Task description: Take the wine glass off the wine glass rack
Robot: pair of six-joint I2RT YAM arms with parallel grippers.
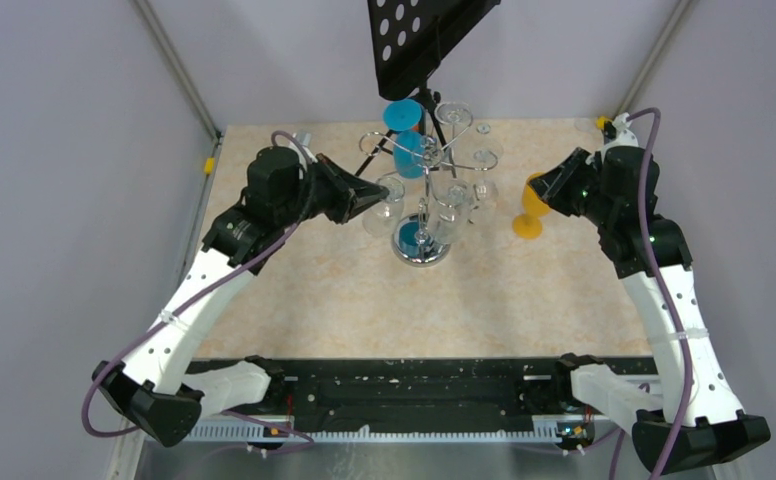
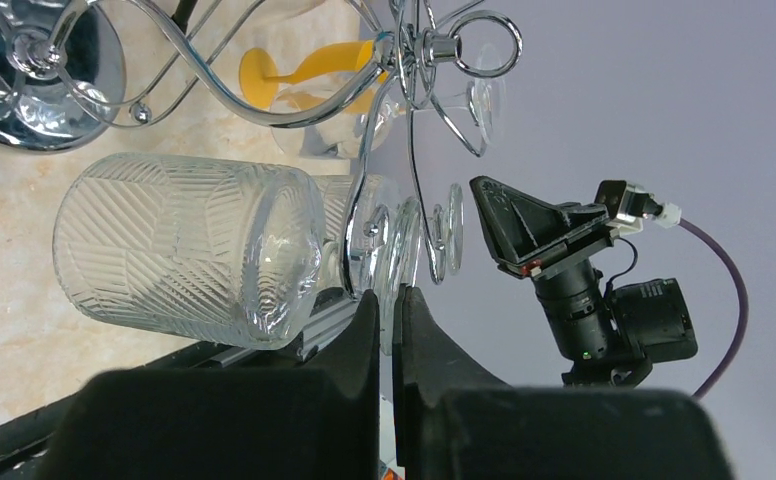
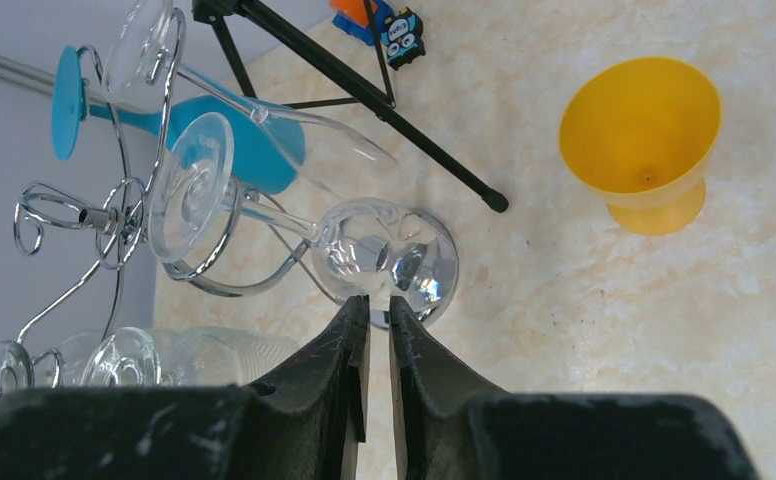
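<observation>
Left pincer [image 2: 389,295] closed tight, grip uncertain
Just ahead, wine glass [image 2: 189,250] hangs on wine glass rack [image 2: 442,47], bowl down, stem vertical.

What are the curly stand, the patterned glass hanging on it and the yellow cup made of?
The wine glass rack is probably chromed metal wire: it is mirror-bright and reflective. The patterned wine glass looks like clear glass, possibly plastic: it is see-through with cut-looking lines. The yellow goblet is likely plastic: opaque, even colour, soft sheen.
</observation>
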